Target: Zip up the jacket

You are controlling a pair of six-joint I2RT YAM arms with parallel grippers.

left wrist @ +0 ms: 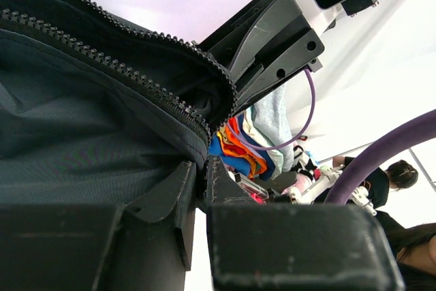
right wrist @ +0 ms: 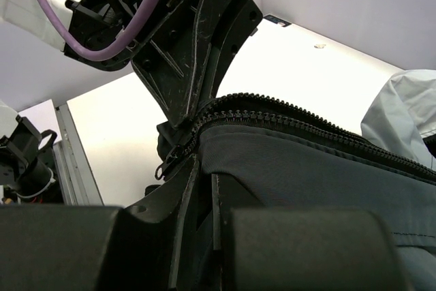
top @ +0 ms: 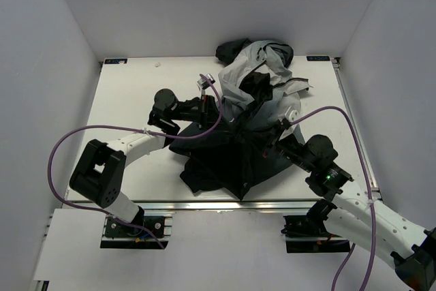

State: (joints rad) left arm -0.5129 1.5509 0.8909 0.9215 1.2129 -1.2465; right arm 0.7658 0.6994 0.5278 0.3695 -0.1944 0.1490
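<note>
Your left hand was pressed together on the edge of the jacket, right beside the zipper teeth. Your right hand was clamped on the same edge, very near to the left one. The jacket lay crumpled on the desk, with its dark part under both hands and its light grey part beyond them.

Between the hands the two rows of teeth ran apart, so I judged the zipper was not closed there. What looked like the puller hung just beside the fingertips of the right hand.

I saw three risks. The thin fabric could slip out of a pinch if you pulled hard, because the heavy bundle would drag. The lining could get caught in the puller. And the hands, being so close, could hit one another.
</note>
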